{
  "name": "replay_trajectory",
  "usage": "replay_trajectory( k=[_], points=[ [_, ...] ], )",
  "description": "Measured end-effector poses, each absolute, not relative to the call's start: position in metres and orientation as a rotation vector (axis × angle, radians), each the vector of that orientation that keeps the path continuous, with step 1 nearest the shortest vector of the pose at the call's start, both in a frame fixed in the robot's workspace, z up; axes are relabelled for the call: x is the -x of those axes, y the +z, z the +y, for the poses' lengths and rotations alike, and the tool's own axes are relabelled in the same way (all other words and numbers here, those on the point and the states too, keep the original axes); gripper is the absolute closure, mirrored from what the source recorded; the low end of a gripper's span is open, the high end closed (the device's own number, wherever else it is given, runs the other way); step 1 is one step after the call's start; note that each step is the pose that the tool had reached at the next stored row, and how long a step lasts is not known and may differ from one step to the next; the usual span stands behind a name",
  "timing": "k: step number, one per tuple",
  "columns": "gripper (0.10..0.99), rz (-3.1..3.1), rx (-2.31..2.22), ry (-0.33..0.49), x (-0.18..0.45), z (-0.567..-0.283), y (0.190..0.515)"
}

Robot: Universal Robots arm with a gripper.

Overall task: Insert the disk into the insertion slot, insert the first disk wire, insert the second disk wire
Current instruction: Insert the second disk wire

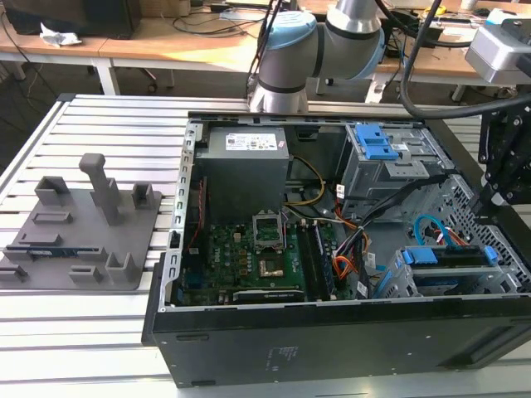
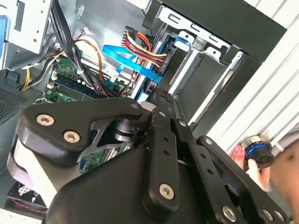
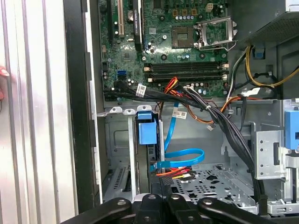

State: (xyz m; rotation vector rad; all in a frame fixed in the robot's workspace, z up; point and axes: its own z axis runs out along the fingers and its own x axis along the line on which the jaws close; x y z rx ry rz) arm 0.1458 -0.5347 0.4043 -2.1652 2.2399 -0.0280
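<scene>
The disk (image 1: 448,255), in its blue carrier (image 3: 147,128), sits inside the grey insertion slot (image 1: 411,282) at the case's front corner. The first disk wire (image 2: 145,49), a red, orange and black bundle, runs to the disk's end. Beside it the light-blue second disk wire (image 2: 126,58) loops over (image 3: 184,156) and its plug sits at the same end. My gripper (image 2: 161,98) hangs just above these plugs with its fingers shut, and I see nothing between them. In the exterior view the gripper (image 1: 485,199) is at the right, over the slot.
The open computer case (image 1: 332,332) lies on a slatted aluminium table (image 1: 83,332). A grey fixture block (image 1: 79,224) stands at the exterior view's left. Black cable bundles (image 3: 224,121) cross the case near the slot. A person's hand (image 2: 282,168) rests by a blue-ringed knob (image 2: 259,151).
</scene>
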Motion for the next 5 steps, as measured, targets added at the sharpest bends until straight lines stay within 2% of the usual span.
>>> replay_trajectory(
  k=[5],
  points=[
    [0.980,2.240,2.165,-0.028,-0.1458,-0.5346,0.4043]
  ],
)
